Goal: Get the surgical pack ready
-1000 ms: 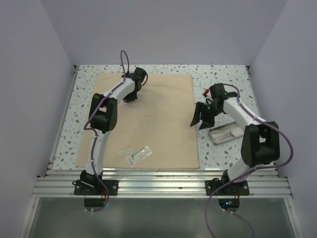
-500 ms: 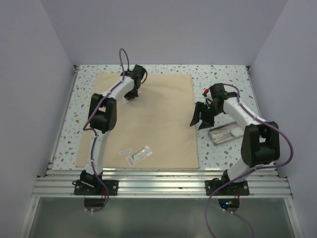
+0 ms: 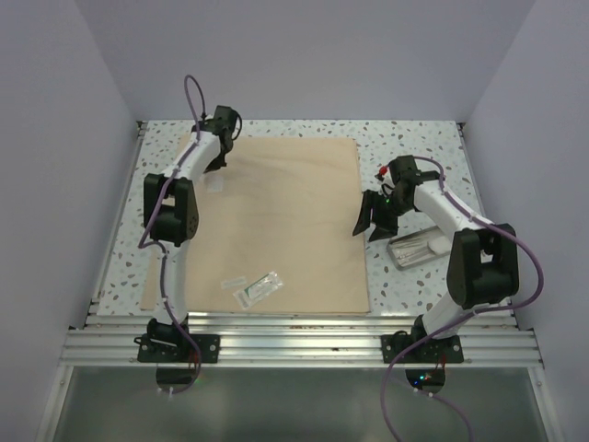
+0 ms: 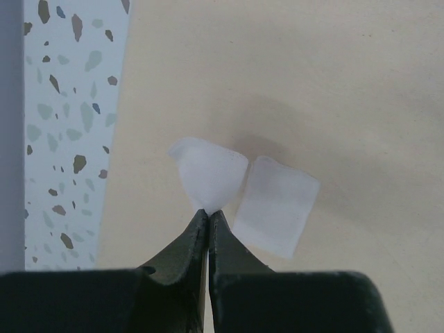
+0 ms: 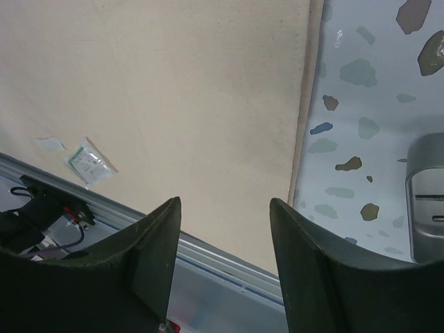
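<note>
Top external: left arm (image 3: 175, 207) stretched over surgical pack (image 3: 285, 221); right gripper (image 3: 372, 221) hovers spread.

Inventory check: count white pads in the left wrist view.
2. One pad is pinched in the left hand; the other is beside it, over the tan cloth. Others may be hidden.

The top camera looks down on the whole tabletop (image 3: 414, 138). Both wrist cameras look down closer, the left closest. All see the cloth (image 3: 285, 221).

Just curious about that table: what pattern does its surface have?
Pale table with grey, brown and bluish-green flecks, like terrazzo; clearest in the right wrist view.
</note>
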`<state>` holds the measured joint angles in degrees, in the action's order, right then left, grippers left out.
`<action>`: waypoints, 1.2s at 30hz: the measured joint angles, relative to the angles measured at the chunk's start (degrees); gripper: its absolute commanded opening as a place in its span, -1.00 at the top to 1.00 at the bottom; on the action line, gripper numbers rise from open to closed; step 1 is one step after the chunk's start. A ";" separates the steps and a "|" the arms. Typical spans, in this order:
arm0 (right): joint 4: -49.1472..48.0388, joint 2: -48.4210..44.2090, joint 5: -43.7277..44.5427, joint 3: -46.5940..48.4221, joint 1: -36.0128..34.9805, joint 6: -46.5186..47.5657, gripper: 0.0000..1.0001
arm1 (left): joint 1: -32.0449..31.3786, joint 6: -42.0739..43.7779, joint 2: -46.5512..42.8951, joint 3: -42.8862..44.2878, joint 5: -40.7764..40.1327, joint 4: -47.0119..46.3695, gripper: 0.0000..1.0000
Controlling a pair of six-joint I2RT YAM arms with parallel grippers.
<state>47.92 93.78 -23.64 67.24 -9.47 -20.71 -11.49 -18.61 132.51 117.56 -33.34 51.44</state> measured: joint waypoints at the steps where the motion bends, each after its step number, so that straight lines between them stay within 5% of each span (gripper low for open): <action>1: 0.00 0.07 0.00 0.00 0.00 0.00 -0.15 | 0.31 0.24 -0.09 0.00 -0.15 -0.02 0.93; 36: -0.15 2.73 -0.13 0.02 -0.44 0.22 -0.16 | -0.50 7.37 2.19 -3.37 6.95 -1.25 1.00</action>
<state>47.77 96.51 -23.77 67.26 -9.91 -20.49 -11.99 -11.25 134.69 114.19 -26.39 50.19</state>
